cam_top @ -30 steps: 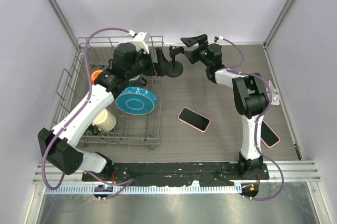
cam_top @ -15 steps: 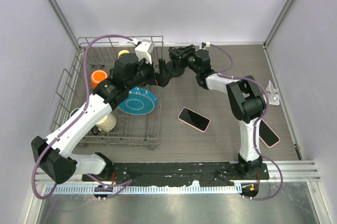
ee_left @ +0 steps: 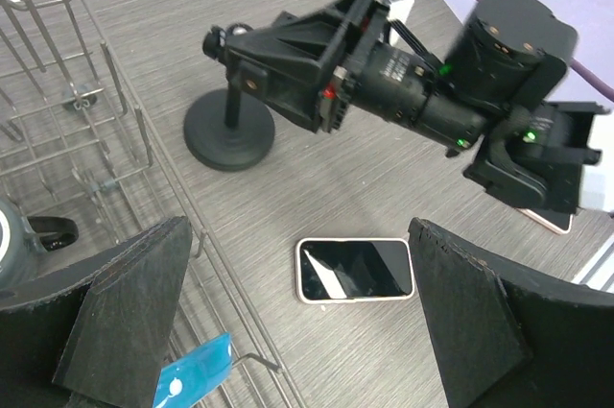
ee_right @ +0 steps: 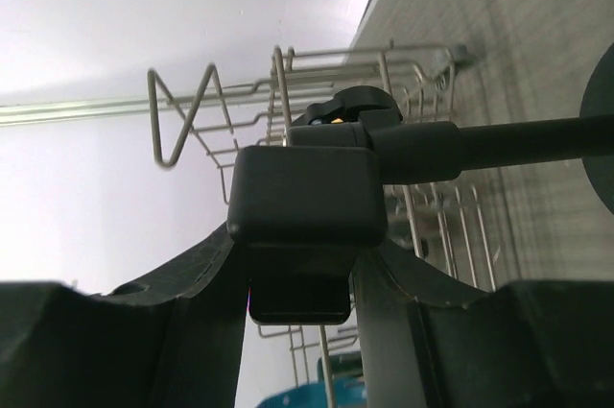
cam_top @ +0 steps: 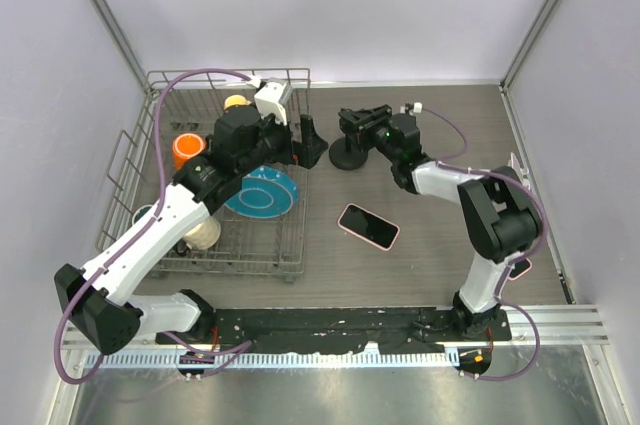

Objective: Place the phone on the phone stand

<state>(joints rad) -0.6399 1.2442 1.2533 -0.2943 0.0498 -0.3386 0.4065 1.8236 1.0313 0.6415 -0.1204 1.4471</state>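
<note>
The phone (cam_top: 368,226) has a dark screen in a pale pink case and lies flat on the table, also seen in the left wrist view (ee_left: 354,270). The black phone stand (cam_top: 347,157) stands upright on its disc base (ee_left: 228,135) beside the rack. My right gripper (cam_top: 353,123) is shut on the stand's clamp-like holder (ee_right: 307,197), its fingers (ee_right: 201,312) pressed on both sides. The stand's post (ee_right: 480,144) runs off to the right. My left gripper (ee_left: 297,228) hangs open over the rack's edge, apart from the phone.
A wire dish rack (cam_top: 160,135) fills the left side and holds a blue plate (cam_top: 262,190), an orange cup (cam_top: 185,148) and a cream cup (cam_top: 200,230). Its right wall (ee_left: 144,154) stands close to the stand. Grey walls enclose the table.
My right gripper has come down from the back, closed on the stand's holder and shifted the stand slightly right and nearer. The left arm has moved a little nearer. The phone has not moved.
</note>
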